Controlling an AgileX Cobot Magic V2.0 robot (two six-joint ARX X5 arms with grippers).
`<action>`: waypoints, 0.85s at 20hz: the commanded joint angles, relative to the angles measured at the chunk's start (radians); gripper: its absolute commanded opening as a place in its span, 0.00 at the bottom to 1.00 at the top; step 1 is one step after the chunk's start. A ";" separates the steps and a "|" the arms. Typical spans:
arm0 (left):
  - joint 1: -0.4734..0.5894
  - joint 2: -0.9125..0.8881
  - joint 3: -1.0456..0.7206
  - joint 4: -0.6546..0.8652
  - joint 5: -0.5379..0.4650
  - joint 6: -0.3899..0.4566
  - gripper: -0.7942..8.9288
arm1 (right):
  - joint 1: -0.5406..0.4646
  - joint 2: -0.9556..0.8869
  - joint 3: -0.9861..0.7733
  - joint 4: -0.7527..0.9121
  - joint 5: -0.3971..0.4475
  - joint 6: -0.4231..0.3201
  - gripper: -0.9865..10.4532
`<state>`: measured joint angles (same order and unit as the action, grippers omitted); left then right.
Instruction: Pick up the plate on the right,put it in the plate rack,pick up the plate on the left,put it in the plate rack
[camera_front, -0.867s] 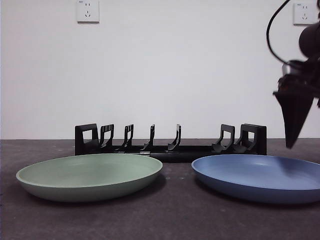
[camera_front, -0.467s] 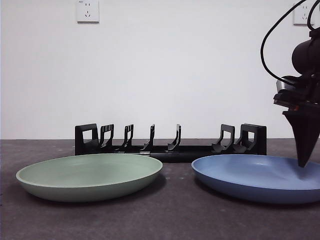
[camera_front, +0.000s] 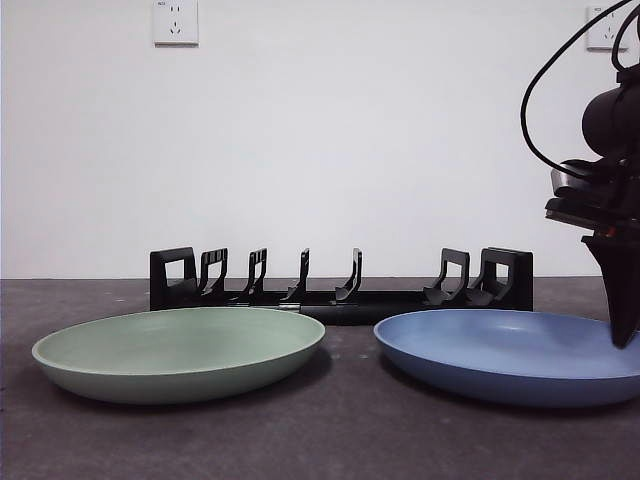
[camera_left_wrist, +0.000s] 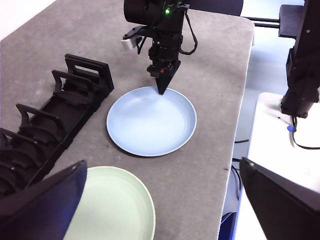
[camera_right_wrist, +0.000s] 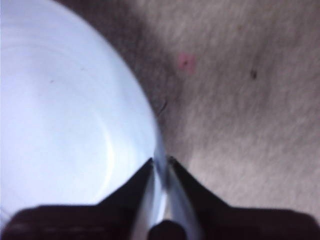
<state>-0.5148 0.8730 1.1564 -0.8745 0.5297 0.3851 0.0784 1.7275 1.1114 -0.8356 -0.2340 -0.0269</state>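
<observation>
The blue plate (camera_front: 500, 352) lies flat on the right of the table, the green plate (camera_front: 180, 350) on the left. Behind both stands the black plate rack (camera_front: 340, 296), no plate in it. My right gripper (camera_front: 622, 335) points straight down at the blue plate's outer right rim. In the right wrist view its jaws (camera_right_wrist: 160, 161) stand on either side of that rim (camera_right_wrist: 159, 150), closed onto it. The left wrist view looks down from high up on the blue plate (camera_left_wrist: 150, 122), green plate (camera_left_wrist: 115, 205), rack (camera_left_wrist: 55, 115) and right gripper (camera_left_wrist: 162, 89). My left gripper (camera_left_wrist: 162, 165) is wide open, holding nothing.
A white wall with two sockets (camera_front: 176, 22) rises behind the rack. The grey table's edge (camera_left_wrist: 240, 125) runs close past the blue plate, with a black arm base (camera_left_wrist: 302, 75) beyond it.
My right gripper came down from above the table to the blue plate's right rim. The blue plate shifted slightly to the left.
</observation>
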 joint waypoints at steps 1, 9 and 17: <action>-0.013 0.013 0.001 0.001 -0.006 0.013 0.77 | 0.001 0.011 -0.004 0.005 -0.001 -0.011 0.07; -0.103 0.071 0.001 -0.003 -0.060 0.068 0.77 | -0.001 -0.086 0.026 -0.057 -0.047 -0.051 0.07; -0.248 0.098 0.001 0.004 -0.254 0.261 0.77 | 0.000 -0.262 0.319 -0.314 -0.171 -0.052 0.07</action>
<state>-0.7597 0.9691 1.1564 -0.8761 0.2821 0.5892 0.0776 1.4651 1.4277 -1.1530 -0.3962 -0.0719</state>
